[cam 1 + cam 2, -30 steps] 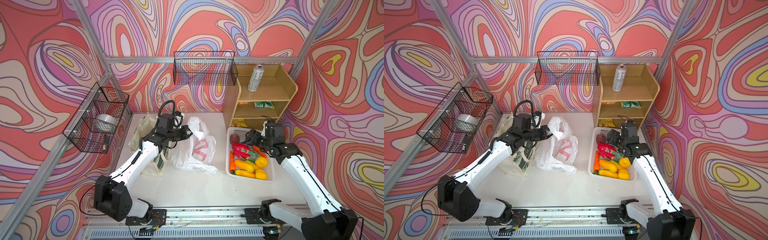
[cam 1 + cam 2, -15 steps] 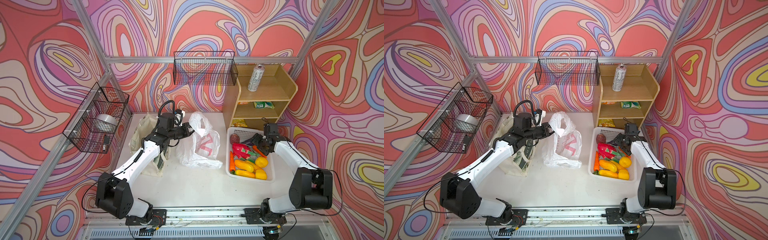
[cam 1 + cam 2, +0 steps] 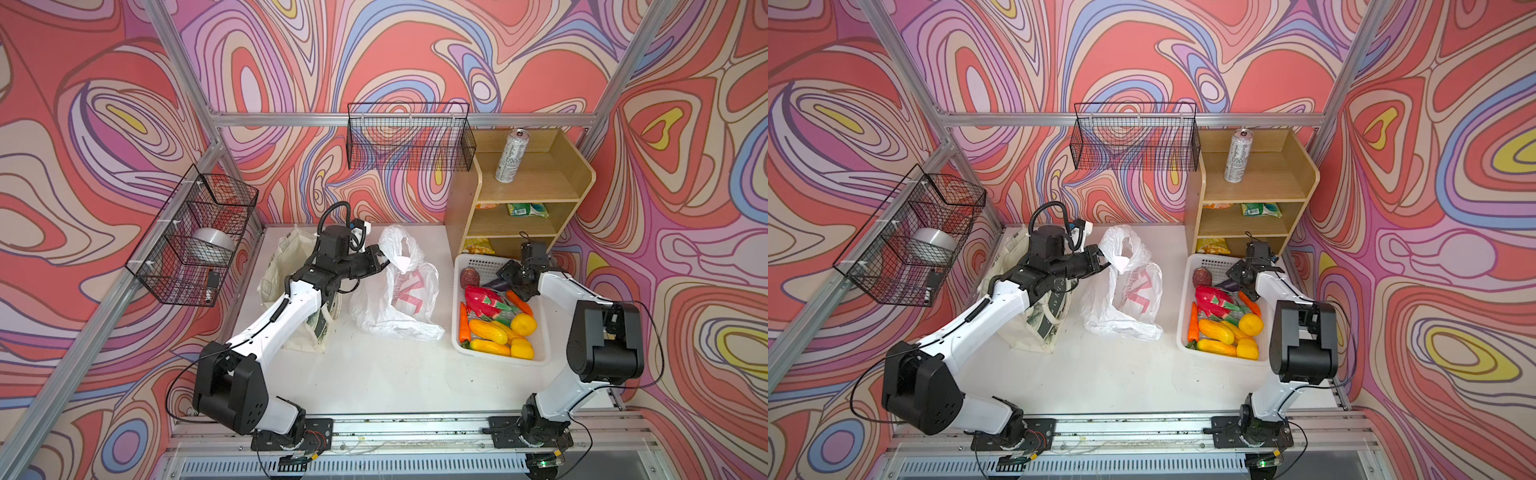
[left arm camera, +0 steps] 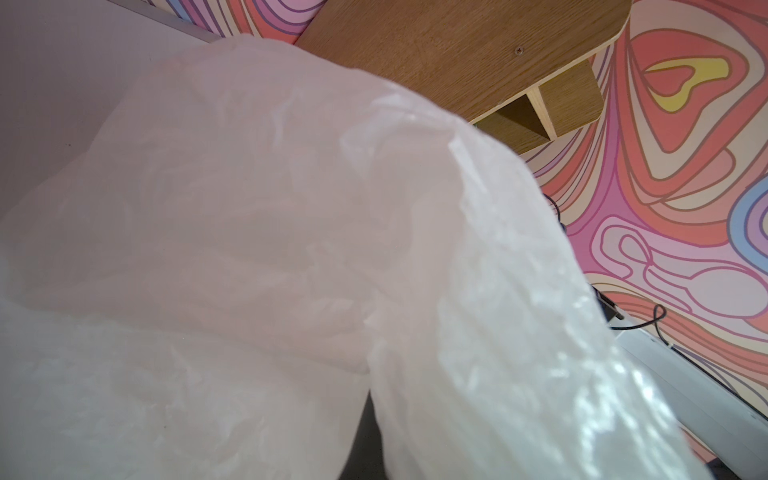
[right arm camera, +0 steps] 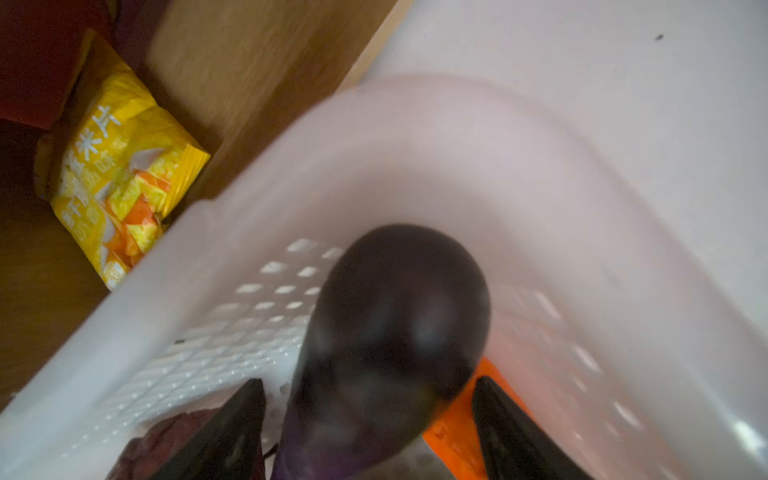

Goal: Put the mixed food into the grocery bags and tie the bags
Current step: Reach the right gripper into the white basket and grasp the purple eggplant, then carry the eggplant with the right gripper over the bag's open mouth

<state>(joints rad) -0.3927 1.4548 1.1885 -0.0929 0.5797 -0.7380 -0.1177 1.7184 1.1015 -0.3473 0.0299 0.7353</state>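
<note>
My left gripper (image 3: 380,259) is shut on a loop handle of the thin white plastic grocery bag (image 3: 399,299), holding it up; in the left wrist view the plastic (image 4: 249,208) hides the fingers. The cream canvas tote (image 3: 286,253) stands behind that arm. In the white basket (image 3: 498,357) lie a dragon fruit (image 3: 482,301), carrots (image 3: 463,322) and yellow vegetables (image 3: 490,330). My right gripper (image 5: 368,382) is open at the basket's far end, its fingers either side of the purple eggplant (image 5: 395,332) with gaps showing.
A wooden shelf (image 3: 457,208) stands behind the basket, with a silver can (image 3: 512,156) on top, a green packet (image 3: 525,209) on the middle shelf and a yellow one (image 5: 120,178) at the bottom. Wire baskets (image 3: 409,137) hang on the back and left walls.
My right arm has folded back and its gripper has come down around the eggplant, jaws narrowing slightly. The left gripper has drawn the bag handle a little to the right.
</note>
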